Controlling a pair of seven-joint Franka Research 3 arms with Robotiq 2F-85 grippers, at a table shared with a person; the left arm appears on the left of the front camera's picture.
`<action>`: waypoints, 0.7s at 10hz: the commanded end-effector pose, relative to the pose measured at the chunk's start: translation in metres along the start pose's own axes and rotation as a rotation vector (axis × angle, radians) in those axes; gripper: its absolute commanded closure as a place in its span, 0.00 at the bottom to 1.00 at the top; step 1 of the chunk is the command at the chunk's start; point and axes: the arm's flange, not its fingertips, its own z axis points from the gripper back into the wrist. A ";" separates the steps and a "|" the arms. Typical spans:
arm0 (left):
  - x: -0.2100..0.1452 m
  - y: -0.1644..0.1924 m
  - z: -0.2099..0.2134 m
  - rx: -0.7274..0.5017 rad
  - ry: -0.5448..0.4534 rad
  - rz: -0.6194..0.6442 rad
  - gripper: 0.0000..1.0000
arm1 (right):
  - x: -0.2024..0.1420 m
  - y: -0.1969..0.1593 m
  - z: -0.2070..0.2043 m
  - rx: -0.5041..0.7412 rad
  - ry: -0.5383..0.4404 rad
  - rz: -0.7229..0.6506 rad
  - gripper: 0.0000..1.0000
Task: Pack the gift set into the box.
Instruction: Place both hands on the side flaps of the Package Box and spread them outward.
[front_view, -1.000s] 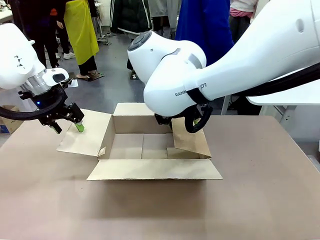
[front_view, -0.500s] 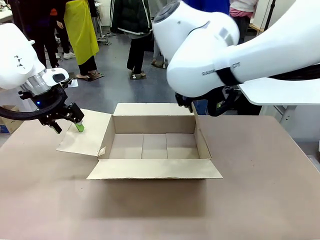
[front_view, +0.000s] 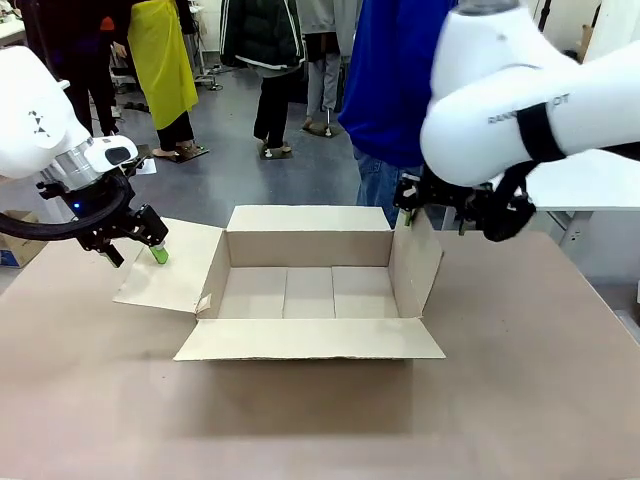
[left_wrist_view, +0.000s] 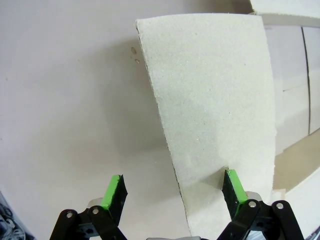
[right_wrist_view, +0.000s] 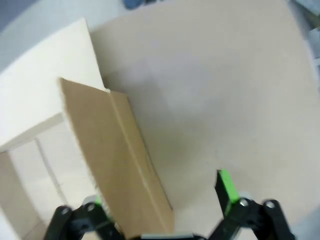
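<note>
Both my grippers are hanging spread wide at the open cardboard box (front_view: 308, 248), which is sitting mid-table (front_view: 520, 380). My left gripper (left_wrist_view: 172, 176) is hovering over its flattened left flap (front_view: 170, 265), and my right gripper (right_wrist_view: 159, 187) is straddling the raised right flap (front_view: 415, 265).

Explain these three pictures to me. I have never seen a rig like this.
These are two white robot arms at a brown table. The wide picture looks across the table from between them; the other two come from cameras on each wrist, looking along the claw's green-tipped fingers. On the table stands an open cardboard box, its floor bare. The left claw is open over the box's folded-out left flap. The right claw is open astride the raised right flap. Neither holds anything.
</note>
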 end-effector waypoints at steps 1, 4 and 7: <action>-0.002 -0.001 0.002 0.020 -0.003 0.006 0.00 | -0.007 -0.053 -0.011 0.218 0.102 0.010 0.00; -0.002 -0.001 0.002 0.020 -0.003 0.006 0.00 | -0.002 -0.121 -0.040 0.592 0.150 0.015 0.00; -0.002 -0.001 0.002 0.020 -0.003 0.006 0.00 | 0.003 -0.101 -0.028 0.424 0.077 -0.061 0.00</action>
